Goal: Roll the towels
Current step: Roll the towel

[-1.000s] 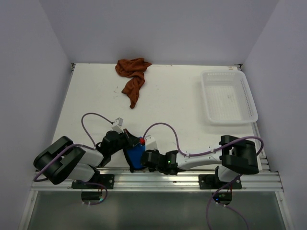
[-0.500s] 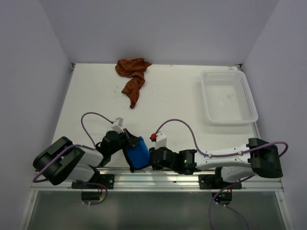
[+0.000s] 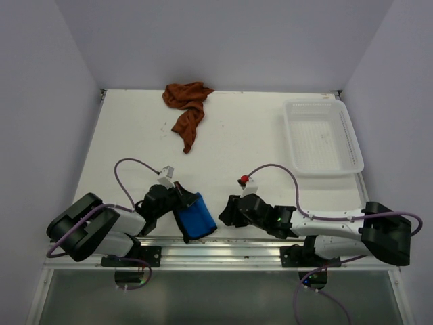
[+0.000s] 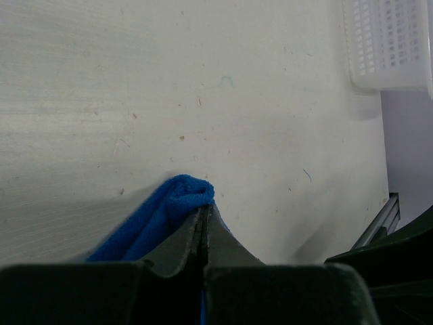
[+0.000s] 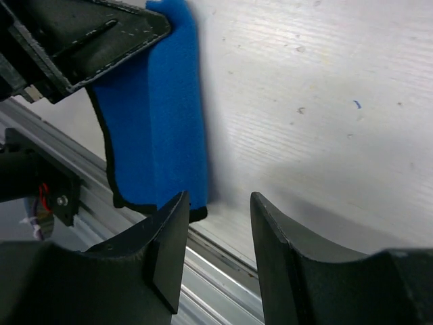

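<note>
The bright blue towel (image 3: 197, 217) lies folded into a thick pad at the table's near edge, beside the metal rail. My left gripper (image 3: 180, 198) is shut on its upper left end; in the left wrist view the blue towel (image 4: 162, 211) bulges around the closed left gripper (image 4: 203, 215). My right gripper (image 3: 225, 214) stands open just right of the towel, apart from it. The right wrist view shows the blue towel (image 5: 152, 135) ahead and left of the right gripper (image 5: 218, 203). The rust-brown towel (image 3: 188, 112) lies crumpled at the far edge.
A white mesh basket (image 3: 352, 145) sits at the back right, and its corner (image 4: 392, 40) shows in the left wrist view. The aluminium rail (image 3: 257, 252) runs along the near edge under both arms. Purple cables loop above each wrist.
My right arm has drawn back to the right, off the blue towel, and its jaws have opened. The towel now lies uncovered. The left arm has held still.
</note>
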Tool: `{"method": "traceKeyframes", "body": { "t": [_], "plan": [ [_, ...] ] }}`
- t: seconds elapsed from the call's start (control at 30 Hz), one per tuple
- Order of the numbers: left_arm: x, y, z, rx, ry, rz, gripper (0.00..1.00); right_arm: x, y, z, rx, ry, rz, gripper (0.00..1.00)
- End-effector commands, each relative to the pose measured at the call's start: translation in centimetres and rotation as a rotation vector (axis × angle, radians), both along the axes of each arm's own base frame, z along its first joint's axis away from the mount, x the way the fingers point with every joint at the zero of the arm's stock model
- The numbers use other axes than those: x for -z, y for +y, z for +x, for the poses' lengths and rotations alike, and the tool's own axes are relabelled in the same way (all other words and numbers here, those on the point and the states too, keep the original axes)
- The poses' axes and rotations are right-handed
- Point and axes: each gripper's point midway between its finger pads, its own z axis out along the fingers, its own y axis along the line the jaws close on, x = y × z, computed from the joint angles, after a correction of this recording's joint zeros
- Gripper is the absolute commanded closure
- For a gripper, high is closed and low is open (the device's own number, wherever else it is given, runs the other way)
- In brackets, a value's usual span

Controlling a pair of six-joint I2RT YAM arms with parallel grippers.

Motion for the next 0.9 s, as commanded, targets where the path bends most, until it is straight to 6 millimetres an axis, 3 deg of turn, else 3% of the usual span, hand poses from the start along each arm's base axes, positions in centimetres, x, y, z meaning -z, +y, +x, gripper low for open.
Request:
{"method": "traceKeyframes", "body": {
  "t": [0.0, 0.13, 0.87],
  "plan": [
    [3.7, 2.7, -2.6, -0.011, 0.056, 0.108, 1.0, -1.5, 2.8, -0.1, -0.012, 0.048, 0.168, 0.54],
    [3.7, 2.7, -2.6, -0.01, 0.057, 0.109, 1.0, 0.1, 3.7, -0.8, -0.017, 0.131, 0.214, 0.52],
    [3.8, 3.0, -2.9, -0.016, 0.058, 0.103, 1.0, 2.5, 5.9, -1.4, -0.033, 0.223, 0.259, 0.48]
  ]
}}
